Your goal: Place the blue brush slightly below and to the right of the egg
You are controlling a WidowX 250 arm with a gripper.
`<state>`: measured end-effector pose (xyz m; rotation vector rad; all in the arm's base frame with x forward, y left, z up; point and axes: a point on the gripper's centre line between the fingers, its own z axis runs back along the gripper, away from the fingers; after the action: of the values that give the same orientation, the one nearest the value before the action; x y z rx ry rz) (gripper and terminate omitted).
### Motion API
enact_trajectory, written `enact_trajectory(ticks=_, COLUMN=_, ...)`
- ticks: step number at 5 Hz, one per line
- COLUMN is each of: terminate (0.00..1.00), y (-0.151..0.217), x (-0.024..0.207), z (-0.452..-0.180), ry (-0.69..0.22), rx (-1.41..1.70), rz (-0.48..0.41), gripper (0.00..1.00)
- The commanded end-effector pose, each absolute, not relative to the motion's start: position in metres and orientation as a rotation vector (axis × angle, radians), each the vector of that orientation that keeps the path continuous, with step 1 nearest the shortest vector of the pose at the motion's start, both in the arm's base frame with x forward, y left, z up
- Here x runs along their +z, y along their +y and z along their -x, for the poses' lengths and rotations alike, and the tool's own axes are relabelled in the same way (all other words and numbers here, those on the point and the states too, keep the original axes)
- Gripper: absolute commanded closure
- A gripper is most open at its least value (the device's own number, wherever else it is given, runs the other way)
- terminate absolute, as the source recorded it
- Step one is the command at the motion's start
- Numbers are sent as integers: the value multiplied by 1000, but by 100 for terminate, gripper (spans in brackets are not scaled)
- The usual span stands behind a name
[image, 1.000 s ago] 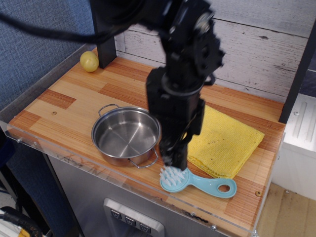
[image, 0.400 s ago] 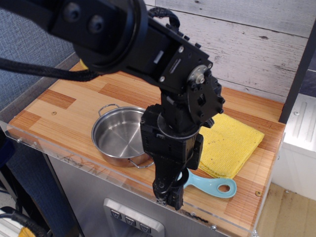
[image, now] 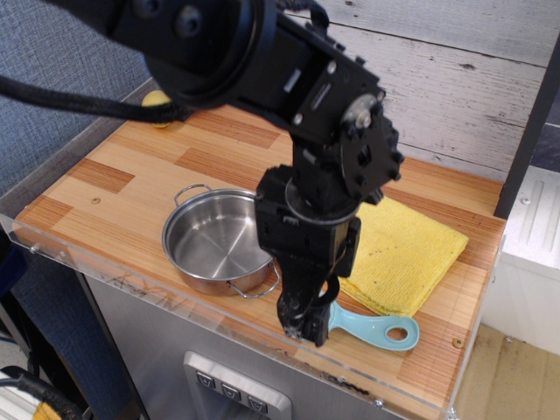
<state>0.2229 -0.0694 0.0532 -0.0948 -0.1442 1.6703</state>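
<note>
The blue brush (image: 378, 329) lies near the front edge of the wooden table, with its handle and oval hole pointing right. Its round head is hidden under my gripper (image: 305, 325), which is down over that head. The black fingers hide how the jaws stand and whether they touch the brush. The egg (image: 156, 99) shows only as a small yellow patch at the far left back corner, mostly hidden behind my arm.
A steel pot (image: 219, 241) with two handles stands left of the gripper, close to it. A folded yellow cloth (image: 409, 249) lies right behind the brush. The table's front edge (image: 262, 337) is just below the gripper. A black post stands at the right back.
The gripper came down over the brush head and past the front edge, then rose slightly back onto the head. The brush handle has not moved. The arm now hides most of the egg.
</note>
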Motion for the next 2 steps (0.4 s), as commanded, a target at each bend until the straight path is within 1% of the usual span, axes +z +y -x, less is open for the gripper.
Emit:
enact_trajectory(ticks=1, terminate=0, y=-65, x=57, z=-234, ry=-169, rx=1692, rz=105, gripper=0)
enact_trajectory(ticks=2, terminate=0, y=-67, x=47, z=-232, ry=-158, rx=1675, rz=86, gripper=0)
